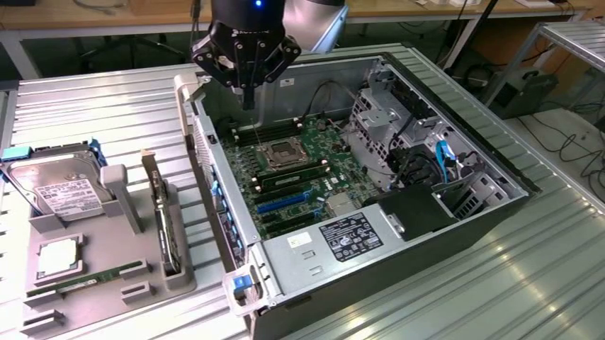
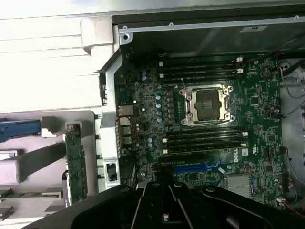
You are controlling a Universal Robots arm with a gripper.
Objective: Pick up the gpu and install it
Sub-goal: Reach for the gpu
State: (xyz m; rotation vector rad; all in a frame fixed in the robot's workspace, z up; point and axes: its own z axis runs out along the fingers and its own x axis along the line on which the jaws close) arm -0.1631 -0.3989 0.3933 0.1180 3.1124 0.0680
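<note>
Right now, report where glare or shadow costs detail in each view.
Exterior view: glare streaks the ribbed silver metal tabletop at the exterior view's right. Wrist view: the same tabletop washes out to white, while the green motherboard is dimmer but evenly lit.

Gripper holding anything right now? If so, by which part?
Nothing held. The gripper hangs over the open case; the gpu stands on edge in the grey holder, apart from it.

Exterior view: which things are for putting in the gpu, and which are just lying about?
For the job: gpu, gripper, computer case.
Lying about: hard drive, memory stick, processor chip.
</note>
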